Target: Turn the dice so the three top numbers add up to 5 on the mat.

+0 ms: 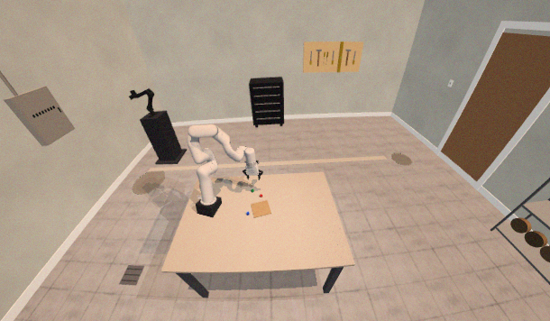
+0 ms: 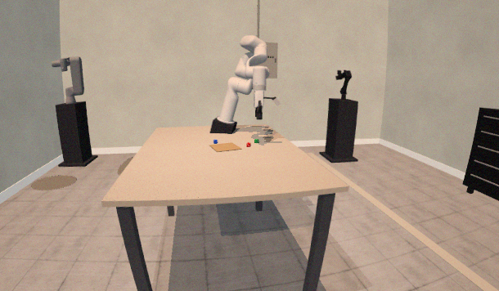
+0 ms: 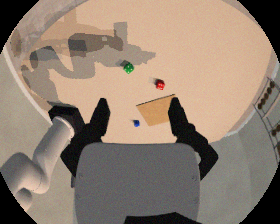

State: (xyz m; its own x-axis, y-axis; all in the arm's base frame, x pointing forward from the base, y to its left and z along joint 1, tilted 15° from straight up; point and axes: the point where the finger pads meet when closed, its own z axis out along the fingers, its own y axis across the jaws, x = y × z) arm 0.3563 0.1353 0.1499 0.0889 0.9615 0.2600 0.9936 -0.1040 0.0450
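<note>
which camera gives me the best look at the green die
The wrist view: there the green die looks largest, with pale dots visible, though I can't read its number. The top view shows just a speck on the table, and the exterior view a small block near the red die.
</note>
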